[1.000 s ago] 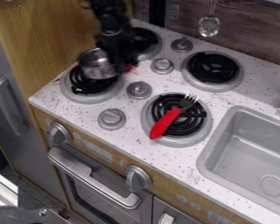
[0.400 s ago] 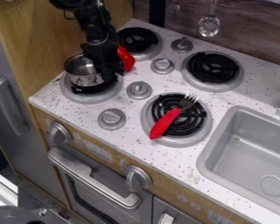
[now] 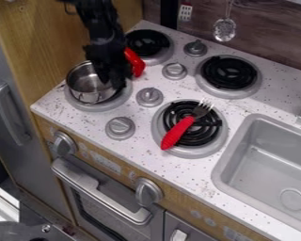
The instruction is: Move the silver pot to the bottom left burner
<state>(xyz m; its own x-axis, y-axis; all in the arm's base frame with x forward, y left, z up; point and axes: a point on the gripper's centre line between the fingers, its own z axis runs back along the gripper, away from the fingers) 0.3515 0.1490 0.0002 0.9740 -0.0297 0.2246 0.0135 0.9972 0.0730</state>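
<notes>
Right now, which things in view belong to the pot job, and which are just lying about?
For the job:
- silver pot
- bottom left burner, beneath it

Just about:
- red-handled fork across the bottom right burner
- hanging spoon

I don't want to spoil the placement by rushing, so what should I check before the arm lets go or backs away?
- Pot over the bottom left burner: ok
- Pot's opening facing up: ok
- Pot's full weight on the burner: cannot tell
- Gripper clear of the pot: not ok, it overlaps the pot's right side in the view
- Grip released: cannot tell
- Fork out of the pot's way: ok, it lies on the bottom right burner
</notes>
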